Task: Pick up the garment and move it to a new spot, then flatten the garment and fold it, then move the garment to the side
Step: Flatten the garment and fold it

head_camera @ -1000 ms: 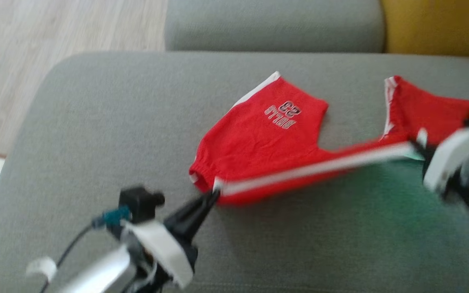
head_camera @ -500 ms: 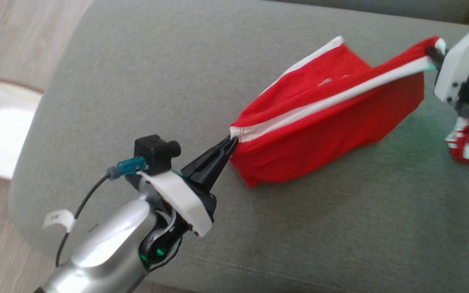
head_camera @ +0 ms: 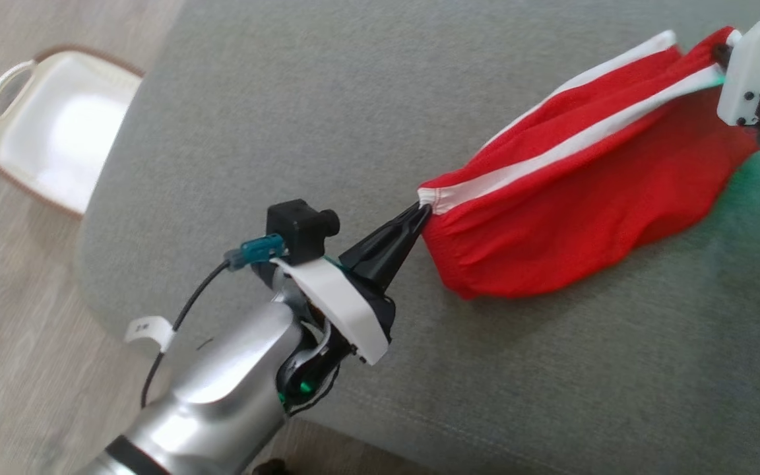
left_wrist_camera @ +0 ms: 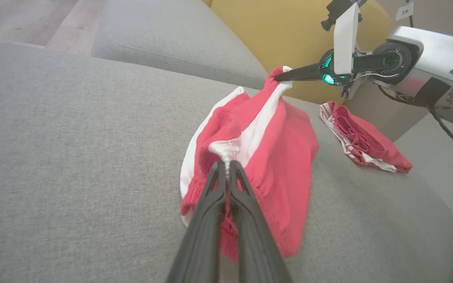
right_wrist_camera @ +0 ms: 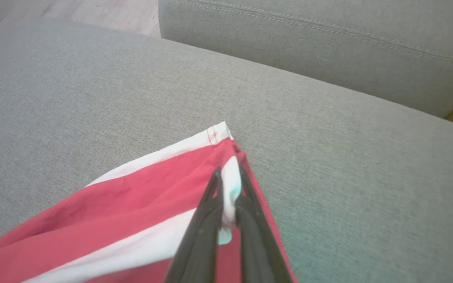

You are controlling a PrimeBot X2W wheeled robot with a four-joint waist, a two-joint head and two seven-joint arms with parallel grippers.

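The garment (head_camera: 571, 218) is a pair of red shorts with a white side stripe. It is stretched taut along the stripe between my two grippers, and its lower part sags onto the grey sofa cushion (head_camera: 287, 99). My left gripper (head_camera: 421, 212) is shut on the gathered waistband corner, with the closed fingertips (left_wrist_camera: 226, 164) pinching the white hem in the left wrist view. My right gripper (head_camera: 723, 56) is shut on the other end of the stripe. In the right wrist view its fingers (right_wrist_camera: 228, 177) clamp the white band of the garment (right_wrist_camera: 132, 212). The right gripper (left_wrist_camera: 279, 76) also shows across the garment (left_wrist_camera: 285, 157).
A second red and white garment (left_wrist_camera: 364, 141) lies crumpled on the cushion beyond the right arm. A yellow cushion (left_wrist_camera: 289, 31) and the grey backrest (right_wrist_camera: 328, 47) stand behind. A white basket (head_camera: 57, 132) sits on the wood floor beside the sofa's left edge.
The garment, spread flat with both legs showing a second ago, now hangs doubled over between the two shut grippers. The head camera has swung, shifting the whole picture.
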